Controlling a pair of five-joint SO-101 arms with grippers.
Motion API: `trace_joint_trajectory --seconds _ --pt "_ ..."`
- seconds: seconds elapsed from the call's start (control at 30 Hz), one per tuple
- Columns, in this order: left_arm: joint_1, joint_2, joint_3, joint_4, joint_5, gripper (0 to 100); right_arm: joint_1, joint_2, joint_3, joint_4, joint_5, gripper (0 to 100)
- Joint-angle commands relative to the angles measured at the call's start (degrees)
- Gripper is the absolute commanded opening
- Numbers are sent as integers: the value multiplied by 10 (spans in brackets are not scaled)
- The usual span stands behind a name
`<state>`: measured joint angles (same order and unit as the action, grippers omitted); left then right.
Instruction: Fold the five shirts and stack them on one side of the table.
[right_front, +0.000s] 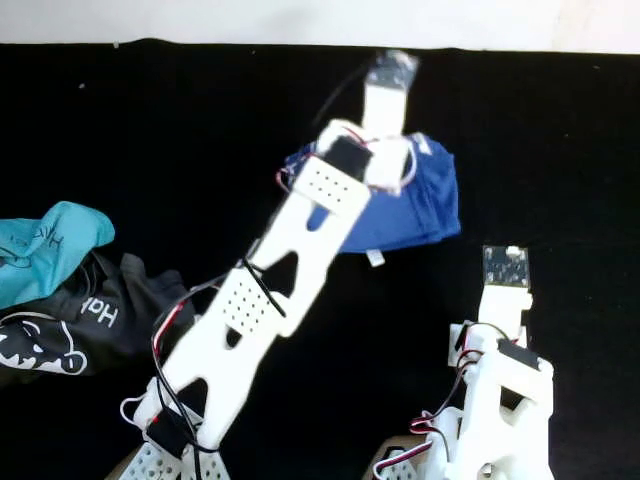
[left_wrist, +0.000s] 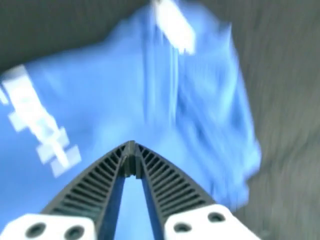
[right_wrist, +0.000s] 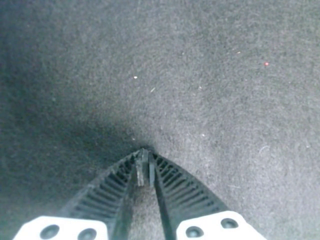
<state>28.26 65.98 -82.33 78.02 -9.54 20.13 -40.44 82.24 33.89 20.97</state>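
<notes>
A blue shirt (right_front: 410, 205) lies bunched on the black table (right_front: 180, 130) right of the middle, with a white label (right_front: 375, 258) at its near edge. The left arm stretches out over it, and my left gripper (right_front: 385, 160) hangs above its far part. In the left wrist view the left gripper (left_wrist: 131, 152) is shut, its tips meeting over the blue shirt (left_wrist: 115, 100); the white label (left_wrist: 172, 22) lies beyond. My right gripper (right_front: 498, 300) sits at the near right. It is shut (right_wrist: 144, 160) over bare black cloth.
A pile of shirts lies at the left edge: a teal shirt (right_front: 45, 245) on top of black shirts (right_front: 95, 320) with white print. The table's far edge meets a white strip (right_front: 300, 20) at the back.
</notes>
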Motion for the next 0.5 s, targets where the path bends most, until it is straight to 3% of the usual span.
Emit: trace_joint_trajectory --seconds 0.0,0.13,0.27,0.47 --pt "10 -60 -43 100 -7 14 7 2 3 -14 -7 7" --pt "-3 -105 -114 241 -9 14 7 1 3 -14 -7 7" --pt "-43 -173 -93 248 -5 14 7 1 3 -14 -7 9" --pt "-49 -341 195 244 22 14 7 0 3 -14 -7 9"
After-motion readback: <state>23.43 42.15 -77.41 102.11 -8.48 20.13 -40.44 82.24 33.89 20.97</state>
